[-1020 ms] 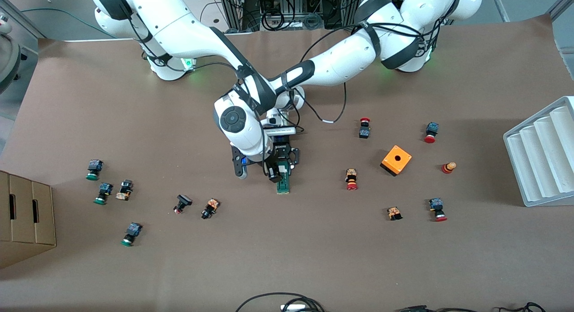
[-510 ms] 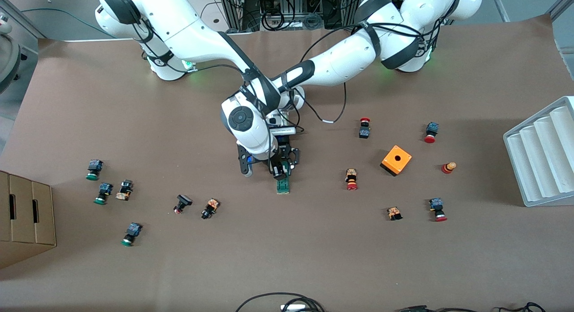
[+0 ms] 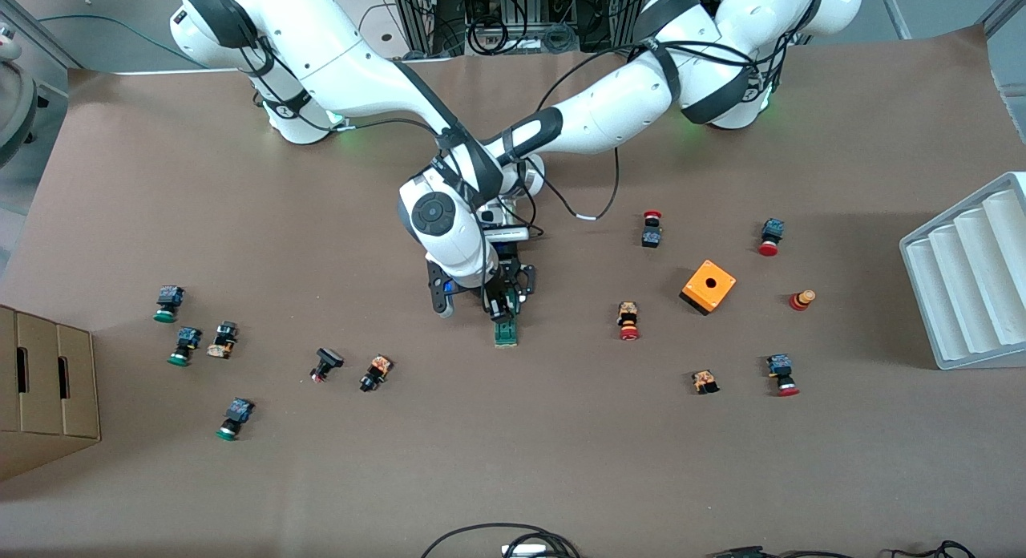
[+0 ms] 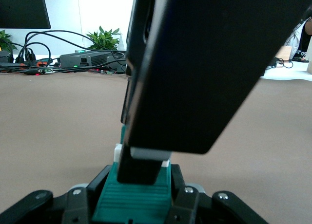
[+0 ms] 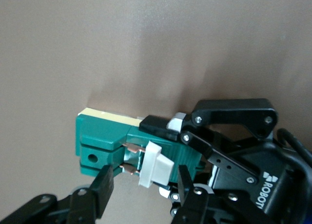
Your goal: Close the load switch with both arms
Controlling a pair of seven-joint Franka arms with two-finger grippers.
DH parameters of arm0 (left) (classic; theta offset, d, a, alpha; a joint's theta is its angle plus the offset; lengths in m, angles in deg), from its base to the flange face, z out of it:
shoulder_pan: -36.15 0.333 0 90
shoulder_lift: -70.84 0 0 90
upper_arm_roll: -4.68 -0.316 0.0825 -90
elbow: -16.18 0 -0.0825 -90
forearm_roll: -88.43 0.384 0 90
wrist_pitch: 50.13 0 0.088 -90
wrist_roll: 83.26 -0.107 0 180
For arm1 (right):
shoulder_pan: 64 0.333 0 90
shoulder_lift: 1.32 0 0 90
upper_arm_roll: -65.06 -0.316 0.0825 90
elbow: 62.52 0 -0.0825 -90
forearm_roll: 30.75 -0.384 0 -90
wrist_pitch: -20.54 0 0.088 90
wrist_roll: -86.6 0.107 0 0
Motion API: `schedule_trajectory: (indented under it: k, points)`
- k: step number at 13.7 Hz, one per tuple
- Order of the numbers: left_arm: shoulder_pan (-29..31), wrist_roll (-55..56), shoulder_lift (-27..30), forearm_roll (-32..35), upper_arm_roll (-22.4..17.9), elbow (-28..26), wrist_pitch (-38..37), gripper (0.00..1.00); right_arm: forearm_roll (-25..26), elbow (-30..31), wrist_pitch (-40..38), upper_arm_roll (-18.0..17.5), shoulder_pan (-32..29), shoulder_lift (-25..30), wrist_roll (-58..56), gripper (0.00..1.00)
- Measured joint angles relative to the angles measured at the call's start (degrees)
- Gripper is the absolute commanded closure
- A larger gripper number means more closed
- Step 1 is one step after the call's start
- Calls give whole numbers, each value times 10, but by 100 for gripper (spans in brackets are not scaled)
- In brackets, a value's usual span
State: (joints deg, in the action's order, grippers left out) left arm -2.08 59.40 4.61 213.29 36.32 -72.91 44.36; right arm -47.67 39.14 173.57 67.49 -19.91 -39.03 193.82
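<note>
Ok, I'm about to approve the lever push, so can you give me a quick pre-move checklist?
1. Left gripper clamped on the load switch: ok.
2. Load switch resting on the table: ok.
3. Right gripper straddling the white lever: ok.
4. White lever closed: not ok, it stands raised.
5. Right gripper touching the lever: cannot tell.
6. Nearby push buttons apart from the switch: ok.

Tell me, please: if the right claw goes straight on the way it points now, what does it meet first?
Most likely the white lever of the load switch, which sits between the right claw's fingers; depth is unclear.
</note>
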Motion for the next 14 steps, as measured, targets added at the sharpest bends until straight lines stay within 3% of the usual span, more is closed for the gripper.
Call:
schedule_trajectory:
  k: [9, 14]
  points:
    - [0, 0, 0, 0, 0, 0, 0, 54, 0, 2, 6, -1, 2, -1, 0, 58]
    - [0, 0, 0, 0, 0, 0, 0, 54, 0, 3, 4, -2, 2, -1, 0, 58]
